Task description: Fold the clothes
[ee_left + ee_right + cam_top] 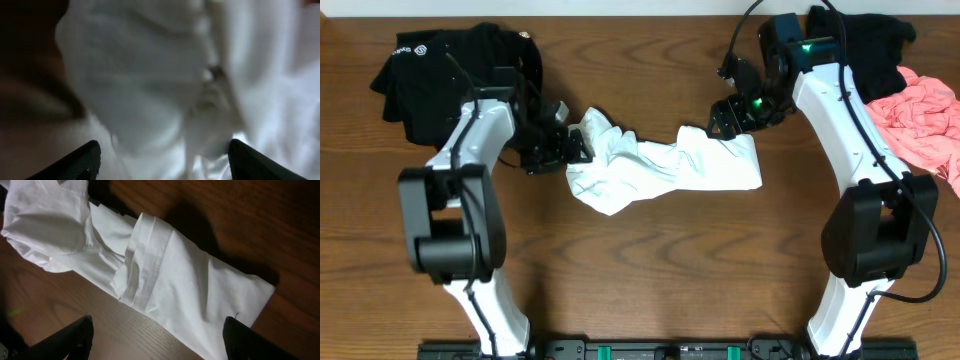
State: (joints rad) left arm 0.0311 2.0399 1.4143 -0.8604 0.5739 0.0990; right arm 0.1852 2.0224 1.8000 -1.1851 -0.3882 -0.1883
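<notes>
Quick status from my end. The white T-shirt (pixel 660 165) is lying in a rumpled band across the middle of the desk (pixel 650 290), running roughly left to right between the two arms. It's bunched up and not flat anywhere. I can't spot the chest print from any of the cameras.

The left gripper (pixel 563 142) is right at the shirt's left end, where the cloth is piled up highest. In the left wrist view its fingers (pixel 85 160) are spread wide, so it's released. Blurry white fabric fills almost the whole frame right in front of them. It's too soft-focus for me to say if the cloth is actually touching the fingers.

The right gripper (pixel 725 118) sits at the upper right end of the shirt. The right wrist view shows its fingers (pixel 75 337) wide apart too, so it's holding nothing. Below them the shirt is resting on the wood, with a folded hem band running across it.

Other clothes are parked at the edges. There's a black garment (pixel 440 70) at the far left corner behind the left arm. Another black piece (pixel 870 45) sits in the far right corner, with the pink one (pixel 920 120) just beside it.
</notes>
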